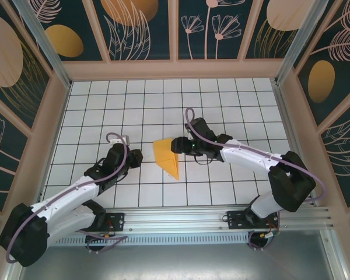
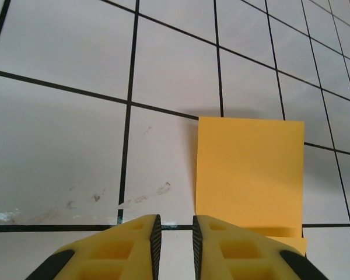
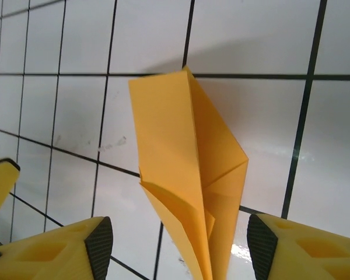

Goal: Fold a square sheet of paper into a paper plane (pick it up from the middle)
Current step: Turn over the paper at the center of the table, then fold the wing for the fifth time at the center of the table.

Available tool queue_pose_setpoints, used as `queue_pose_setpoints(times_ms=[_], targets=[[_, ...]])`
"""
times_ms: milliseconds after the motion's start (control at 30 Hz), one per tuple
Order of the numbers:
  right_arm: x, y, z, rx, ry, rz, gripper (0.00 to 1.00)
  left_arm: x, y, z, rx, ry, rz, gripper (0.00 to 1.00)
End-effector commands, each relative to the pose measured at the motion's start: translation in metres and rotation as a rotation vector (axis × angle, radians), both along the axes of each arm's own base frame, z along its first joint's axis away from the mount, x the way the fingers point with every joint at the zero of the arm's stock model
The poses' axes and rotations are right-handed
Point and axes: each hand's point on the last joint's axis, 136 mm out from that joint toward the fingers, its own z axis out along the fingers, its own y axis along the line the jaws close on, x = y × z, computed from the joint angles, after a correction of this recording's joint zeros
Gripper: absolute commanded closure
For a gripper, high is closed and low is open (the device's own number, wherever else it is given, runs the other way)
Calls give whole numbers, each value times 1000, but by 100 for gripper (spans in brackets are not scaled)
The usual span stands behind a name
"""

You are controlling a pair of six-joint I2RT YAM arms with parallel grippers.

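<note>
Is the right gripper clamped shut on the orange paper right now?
No: the right gripper is open, its jaws standing wide apart with the narrow end of the folded orange paper between them.

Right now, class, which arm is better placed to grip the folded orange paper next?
Right, I'd judge. The right gripper stands open with a finger on either side of the folded orange paper. The left gripper, jaws only a slit apart, has the paper off to one side.

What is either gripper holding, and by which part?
Nothing. The right gripper stands wide open astride the folded bright-orange paper sheet, not touching it; the left gripper has a narrow gap with nothing in it.
</note>
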Motion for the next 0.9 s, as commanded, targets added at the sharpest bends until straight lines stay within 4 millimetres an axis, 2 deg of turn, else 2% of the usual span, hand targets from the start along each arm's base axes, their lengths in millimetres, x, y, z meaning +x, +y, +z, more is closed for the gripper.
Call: queue_pose_setpoints(times_ms=[0,100,267,567,867], targets=[[-9,24,15,93,-46,140,44,7,-16,11,-65,-17,-29,76],[-18,33,8,102,12,183,66,10,-17,8,-55,-4,-25,75],[-26,41,-7,130,64,219,83,12,-24,1,-52,29,-44,75],[-26,47,-36,133,142,251,89,10,-36,-11,-70,79,-92,74],[-19,32,-64,108,186,205,91,9,-44,-19,-73,115,-127,74]])
